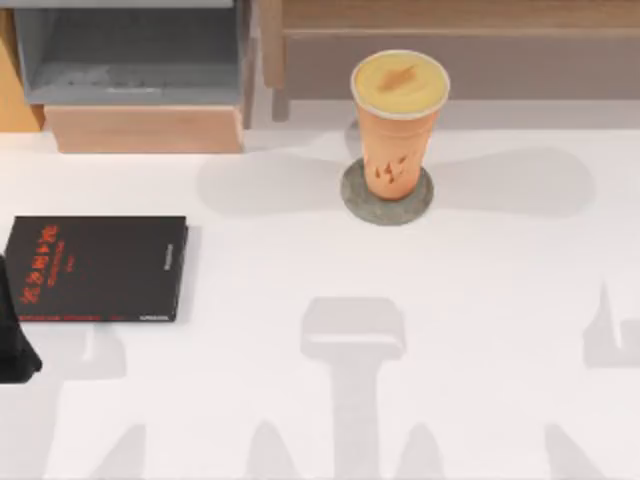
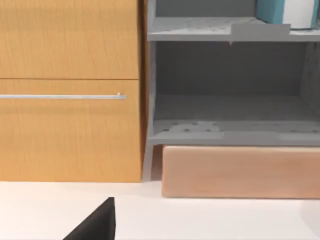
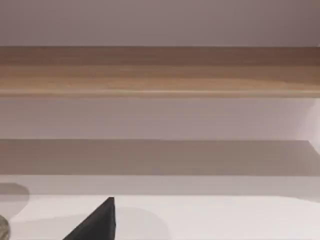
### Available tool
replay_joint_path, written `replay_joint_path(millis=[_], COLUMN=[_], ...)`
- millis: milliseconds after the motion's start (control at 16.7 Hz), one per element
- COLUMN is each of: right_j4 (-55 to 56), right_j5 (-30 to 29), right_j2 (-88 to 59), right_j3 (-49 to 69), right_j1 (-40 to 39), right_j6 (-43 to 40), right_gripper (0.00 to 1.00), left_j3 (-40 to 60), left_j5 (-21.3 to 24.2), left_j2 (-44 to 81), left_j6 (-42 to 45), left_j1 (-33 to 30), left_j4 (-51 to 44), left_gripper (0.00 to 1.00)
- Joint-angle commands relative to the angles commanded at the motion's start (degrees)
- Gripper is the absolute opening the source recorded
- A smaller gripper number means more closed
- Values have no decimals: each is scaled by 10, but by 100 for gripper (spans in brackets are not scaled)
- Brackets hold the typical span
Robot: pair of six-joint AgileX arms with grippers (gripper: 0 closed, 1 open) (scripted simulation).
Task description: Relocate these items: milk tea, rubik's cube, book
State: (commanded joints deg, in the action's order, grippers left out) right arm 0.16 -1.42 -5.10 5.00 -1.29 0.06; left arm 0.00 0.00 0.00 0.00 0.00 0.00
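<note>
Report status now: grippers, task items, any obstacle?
Left arm parked at table's left edge. Milk tea upright on grey coaster. Teal book on grey shelf.

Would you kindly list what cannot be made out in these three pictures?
- Thick teal-blue book with white page edges: left wrist view, cut off by the top edge on the grey shelf.
- Left gripper and right gripper: frame edges cut them, so their state is unclear.
- Black book with red lettering: top view, title too small to read.
</note>
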Motion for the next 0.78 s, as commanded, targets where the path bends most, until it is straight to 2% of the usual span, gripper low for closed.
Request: replay_joint_path(millis=[180,540,780], right_j4=[-1,-2,-2], right_j5=[13,14,14], right_j2=[47,51,51], right_j3=[-46,-50,-50], right_j1=[12,13,13], right_j6=[-1,-1,-1], right_gripper=[100,100,100], left_j3=[0,0,50], left_j5=[0,0,-10], left_j2=[0,0,59], left_j6=[0,0,0], left_j1=[0,0,-12], left_j4=[0,0,25], left_gripper=[100,100,100])
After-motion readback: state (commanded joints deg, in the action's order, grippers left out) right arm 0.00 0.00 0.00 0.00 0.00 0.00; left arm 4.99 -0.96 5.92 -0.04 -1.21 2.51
